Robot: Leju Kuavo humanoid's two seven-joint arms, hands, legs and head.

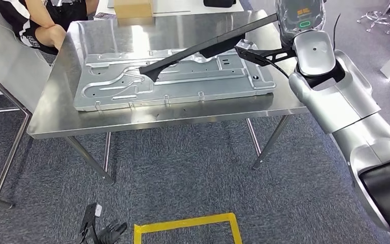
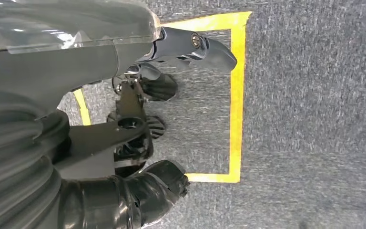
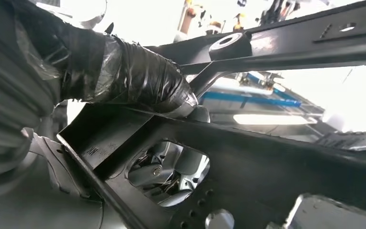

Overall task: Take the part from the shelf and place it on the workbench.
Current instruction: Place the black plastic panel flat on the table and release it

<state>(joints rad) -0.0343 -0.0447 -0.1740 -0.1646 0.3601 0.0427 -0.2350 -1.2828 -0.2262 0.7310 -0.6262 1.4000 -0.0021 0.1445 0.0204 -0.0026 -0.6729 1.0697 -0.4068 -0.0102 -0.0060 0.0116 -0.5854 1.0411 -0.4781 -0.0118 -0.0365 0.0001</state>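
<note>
I have the part (image 1: 193,55), a long black bar-like piece, held in my right hand (image 3: 138,81), whose taped thumb clamps over it in the right wrist view while the fingers beneath are mostly hidden by the part itself. In the head view the right arm (image 1: 335,96) reaches in from the right and the part runs out from it leftward and slightly nearer, its long axis lying roughly along the length of the workbench (image 1: 56,109). Its free tip hangs over the middle of the grey metal panel (image 1: 172,76) that lies flat on the bench. I cannot tell whether that tip touches the panel or floats just above it. I judge the placing is close: what counts is lowering the held end so the bar lies flat. My left hand (image 2: 138,124) hangs by the floor, over the yellow tape square (image 2: 236,95), holding nothing, fingers loosely apart. A person (image 1: 35,23) sits at the far left corner.
</note>
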